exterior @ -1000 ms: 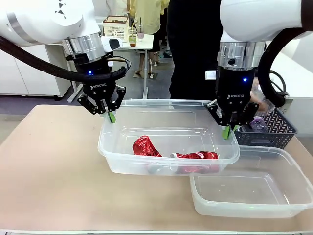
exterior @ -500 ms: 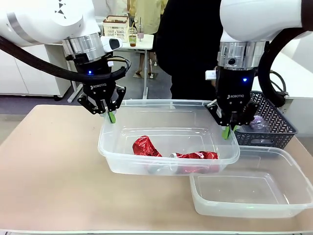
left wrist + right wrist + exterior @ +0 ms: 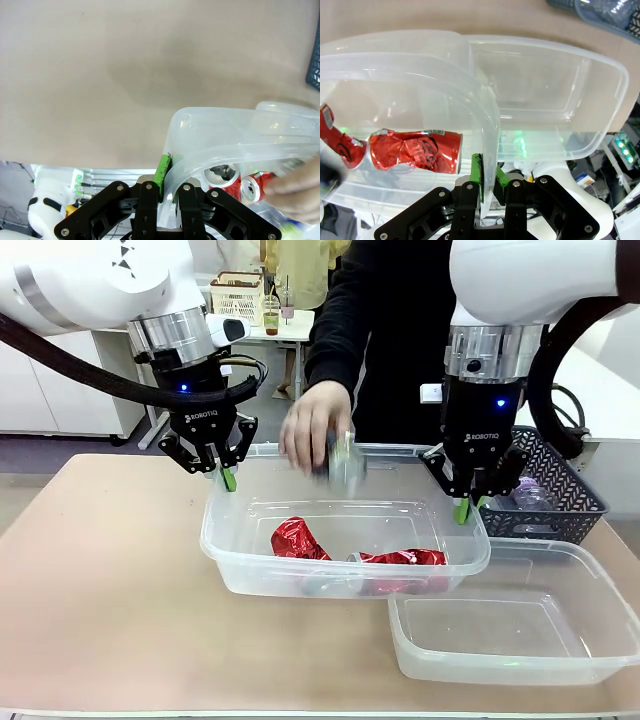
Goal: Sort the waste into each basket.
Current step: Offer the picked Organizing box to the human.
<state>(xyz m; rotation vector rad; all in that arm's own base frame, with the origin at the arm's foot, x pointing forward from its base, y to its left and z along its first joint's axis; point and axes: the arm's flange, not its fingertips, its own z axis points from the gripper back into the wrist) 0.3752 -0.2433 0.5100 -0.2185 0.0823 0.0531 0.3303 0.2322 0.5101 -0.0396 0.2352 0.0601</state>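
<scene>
While left gripper (image 3: 226, 478) and right gripper (image 3: 466, 508) pinch opposite rims of the centre clear tub (image 3: 250, 570), person's hand (image 3: 312, 428) clutches a blurred silvery item (image 3: 347, 462) above it; crushed red cans (image 3: 300, 538) inside.

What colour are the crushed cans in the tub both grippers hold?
The cans are red; the right wrist view shows it best.

A tan table (image 3: 100, 570) carries a dark lattice basket (image 3: 565, 502) at its far right; behind, a white side table (image 3: 255, 335) bears a woven basket (image 3: 238, 295) and a cup (image 3: 271, 320)
</scene>
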